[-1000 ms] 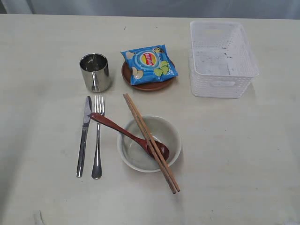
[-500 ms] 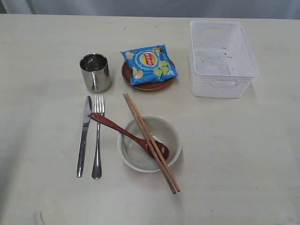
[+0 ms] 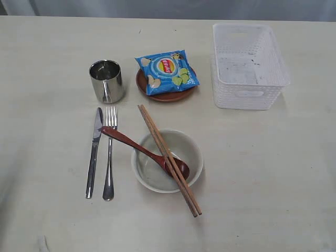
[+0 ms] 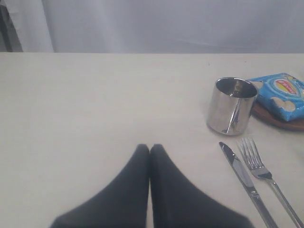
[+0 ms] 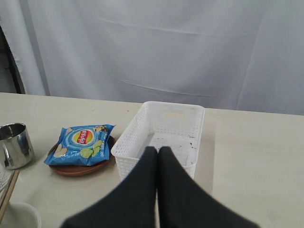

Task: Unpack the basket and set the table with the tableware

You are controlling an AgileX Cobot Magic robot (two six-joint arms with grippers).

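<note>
The white basket stands empty at the back right of the table. The steel mug is back left, with the knife and fork side by side in front of it. A brown plate carries a blue snack bag. In the cream bowl rests the wooden spoon, and the chopsticks lie across the bowl. Neither gripper shows in the exterior view. My left gripper is shut and empty, left of the mug. My right gripper is shut and empty, before the basket.
A pale curtain hangs behind the table's far edge. The knife and fork lie to one side of my left gripper, with bare tabletop on its other side.
</note>
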